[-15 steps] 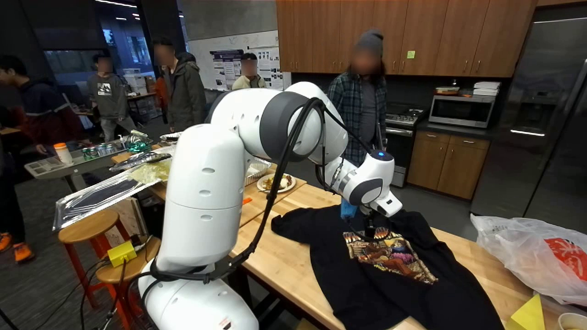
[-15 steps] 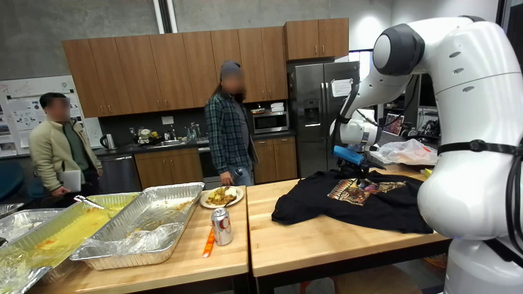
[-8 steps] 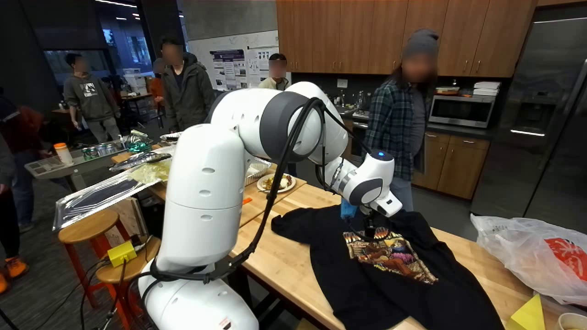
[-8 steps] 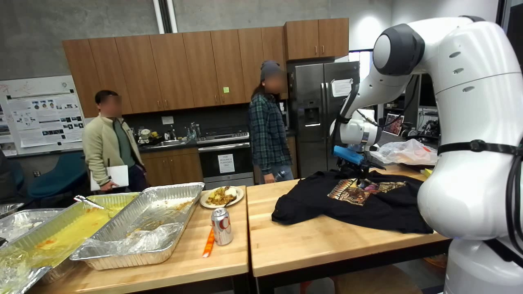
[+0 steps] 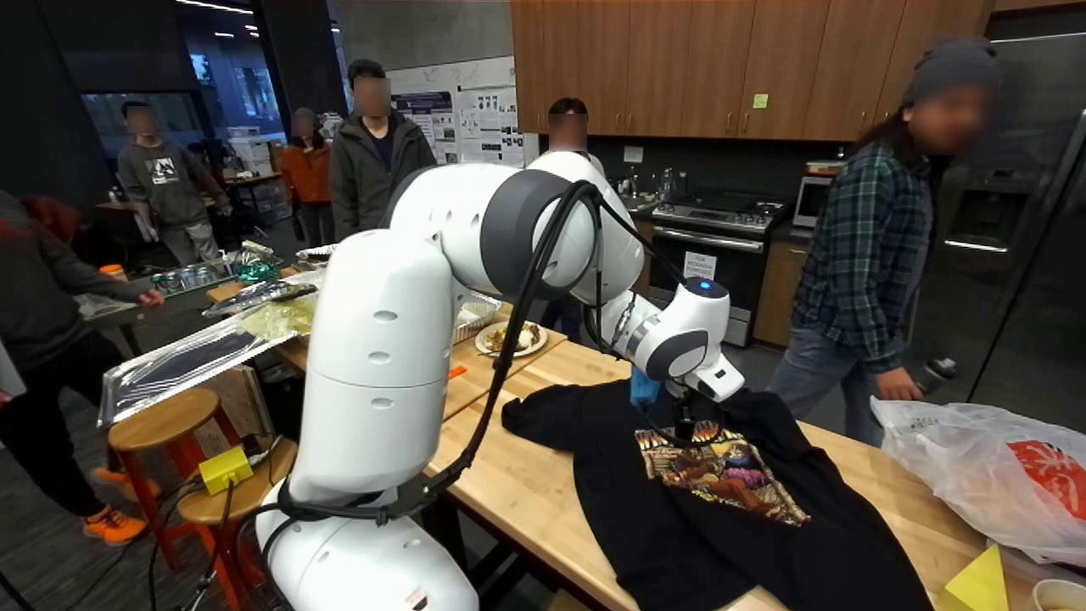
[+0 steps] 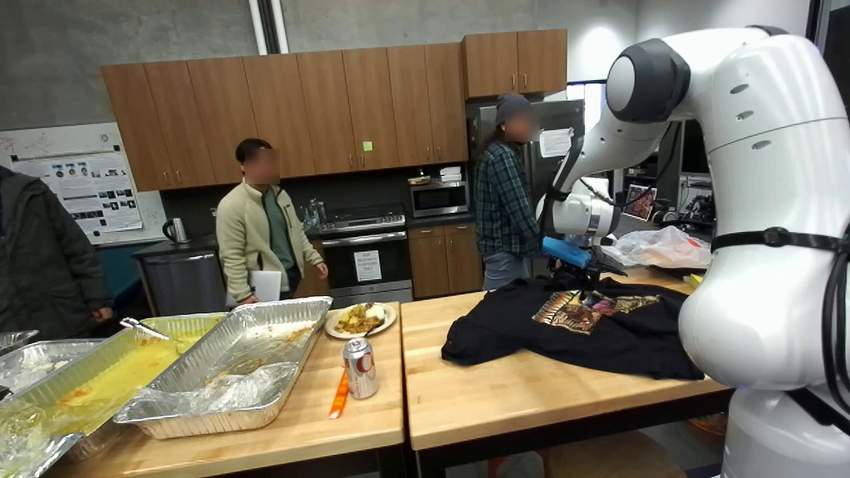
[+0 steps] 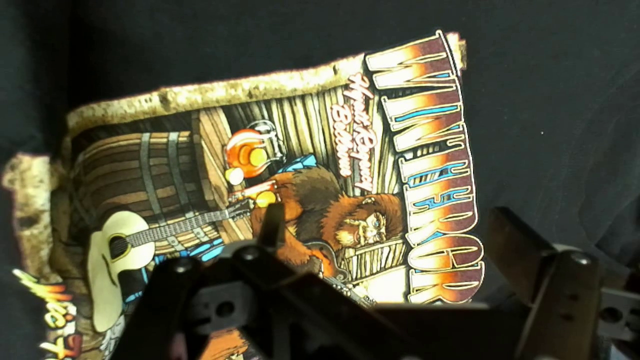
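Wide-spread claw is hanging over a black T-shirt

In an exterior view, a person in a dark jacket is standing at the far left. An aluminium foil tray is sitting on the left wooden surface, scraps of food and crumpled wrap lying inside it. A person in a cream fleece is showing behind it. An orange strip is lying just beside a silver cola can, which is standing upright in front of a plate of yellowish food.

Next, the right wooden surface is carrying the T-shirt, spread out, creased, its picture facing up. A person in a plaid shirt is facing right behind it. Above the picture the claw is pointing down, its fingers standing far apart and gripping nothing; whether the tips are touching the cloth I cannot tell. In the wrist view, a printed guitar is showing at the left, one finger is overlapping an ape-like figure, and the opposite finger is hanging past the large lettering.

Farther right, a white plastic bag is lying beyond the T-shirt, and the robot arm is standing at the edge.
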